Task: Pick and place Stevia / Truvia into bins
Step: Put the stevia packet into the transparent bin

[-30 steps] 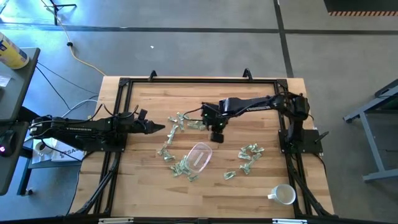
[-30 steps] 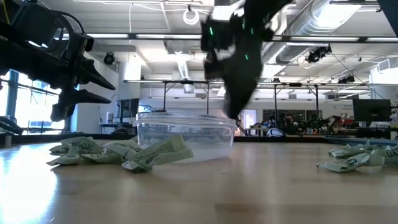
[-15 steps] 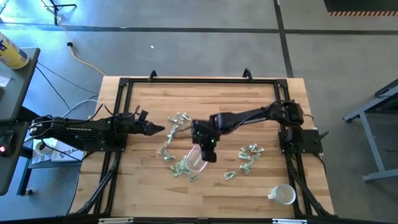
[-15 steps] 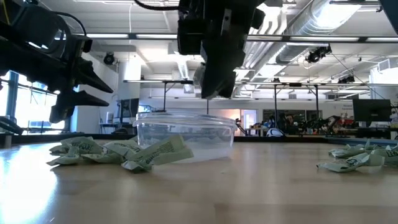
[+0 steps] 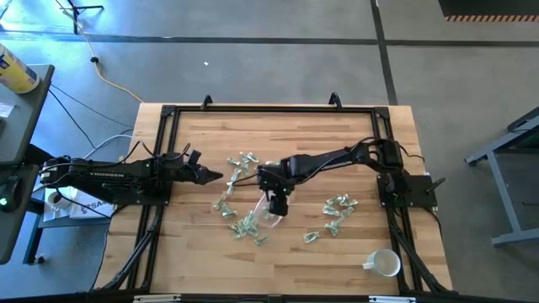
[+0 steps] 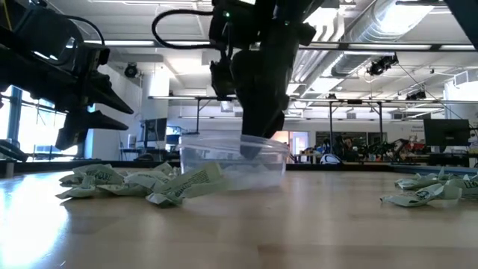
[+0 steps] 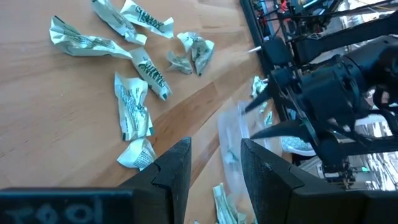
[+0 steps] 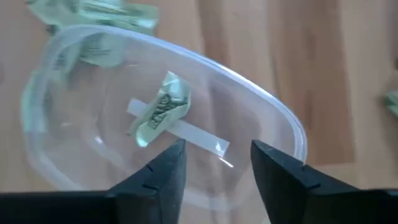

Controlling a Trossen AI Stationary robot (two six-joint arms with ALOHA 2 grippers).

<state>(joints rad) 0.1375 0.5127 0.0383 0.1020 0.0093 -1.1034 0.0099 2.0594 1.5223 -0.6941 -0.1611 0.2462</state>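
Note:
The clear bin [image 5: 264, 220] stands on the wood table near its middle. One pale green packet [image 8: 160, 109] lies on the bin's floor. My right gripper [image 8: 217, 155] hangs open just over the bin's mouth [image 6: 231, 142], fingers pointing steeply down with nothing between them. Whether they touch the rim I cannot tell. Loose packets lie in heaps left of the bin [image 5: 227, 206], beyond it [image 5: 242, 162] and to its right [image 5: 339, 209]. My left gripper [image 5: 215, 175] waits open at the table's left, clear of the packets.
A white mug [image 5: 386, 263] stands at the near right corner. More packets lie close against the bin's near left side [image 5: 248, 227] and near right [image 5: 310, 237]. The black frame rails [image 5: 160, 151] run along the table's left and right edges.
My right gripper has come from the far heap toward the table's near edge and left, sinking over the bin. It has opened, and the packet it carried now lies inside the bin.

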